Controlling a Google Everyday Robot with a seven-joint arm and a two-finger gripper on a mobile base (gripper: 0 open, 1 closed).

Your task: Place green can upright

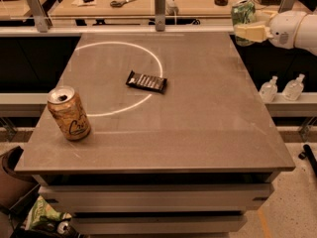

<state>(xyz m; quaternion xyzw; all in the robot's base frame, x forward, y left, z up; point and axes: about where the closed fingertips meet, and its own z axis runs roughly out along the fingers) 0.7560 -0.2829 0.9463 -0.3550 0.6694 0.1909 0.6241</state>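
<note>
The green can (243,14), green-and-white with a silver top, is held upright in the air at the table's far right corner. My gripper (249,26) is shut on it, its cream fingers (251,32) clasping the can's lower part from the right. The white arm (294,29) reaches in from the right edge. The can hangs just beyond the grey table (198,128), not touching it.
An orange-tan can (69,113) with script lettering stands upright at the front left. A dark snack bar (146,82) lies near the middle, on a white circle line (153,58). Two small bottles (281,88) stand on a shelf to the right. A wooden desk lies behind.
</note>
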